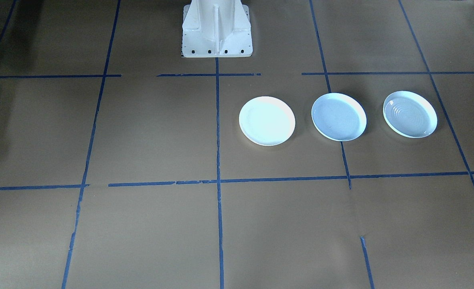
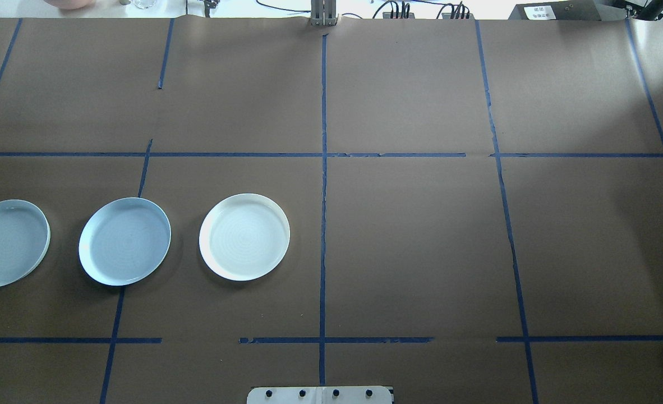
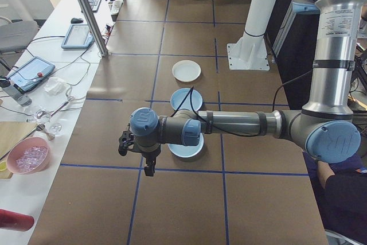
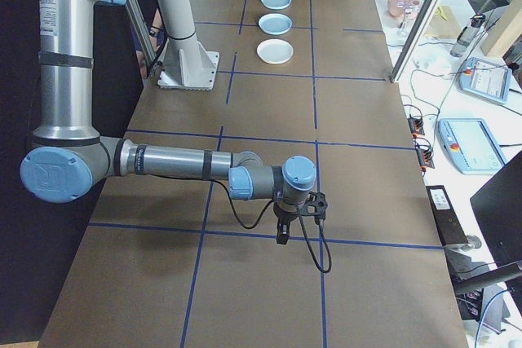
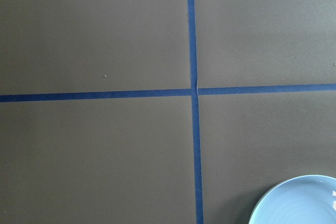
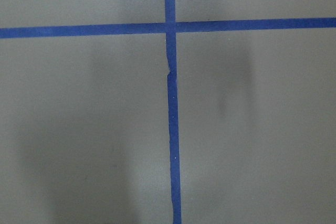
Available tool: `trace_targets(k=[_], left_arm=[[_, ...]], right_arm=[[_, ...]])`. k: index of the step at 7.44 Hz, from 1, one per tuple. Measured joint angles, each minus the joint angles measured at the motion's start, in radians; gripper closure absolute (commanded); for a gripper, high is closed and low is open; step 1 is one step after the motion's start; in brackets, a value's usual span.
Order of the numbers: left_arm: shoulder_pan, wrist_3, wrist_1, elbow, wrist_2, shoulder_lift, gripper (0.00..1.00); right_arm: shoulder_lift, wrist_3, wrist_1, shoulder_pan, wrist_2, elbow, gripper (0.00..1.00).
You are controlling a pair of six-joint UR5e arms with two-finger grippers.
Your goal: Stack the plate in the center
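Observation:
Three plates lie in a row on the brown table. The middle one is the smooth pale blue-grey center plate (image 1: 338, 117) (image 2: 124, 240) with a whitish rim. A brighter white plate (image 1: 266, 120) (image 2: 244, 237) lies on the side nearer the table's middle. A ringed plate (image 1: 410, 114) (image 2: 9, 242) lies on the outer side, and its edge shows in the left wrist view (image 5: 299, 203). My left gripper (image 3: 150, 168) hangs over the table beside the ringed plate. My right gripper (image 4: 282, 236) hangs far from the plates. Both show only in the side views, so I cannot tell if they are open or shut.
Blue tape lines (image 1: 217, 160) split the table into squares. The white robot pedestal (image 1: 217, 28) stands at the table's edge. A side bench holds tablets (image 3: 31, 72) and a pink bowl (image 3: 27, 158). Part of a person (image 3: 344, 185) shows behind the left arm.

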Motion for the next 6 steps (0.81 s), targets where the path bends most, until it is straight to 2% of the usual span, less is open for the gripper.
trace_targets(k=[4, 6], left_arm=[[0.008, -0.011, -0.004, 0.005, -0.005, -0.006, 0.00], [0.056, -0.124, -0.027, -0.003, -0.008, -0.010, 0.00]], right_arm=[[0.000, 0.000, 0.000, 0.000, 0.000, 0.000, 0.00], [0.000, 0.000, 0.000, 0.000, 0.000, 0.000, 0.00]])
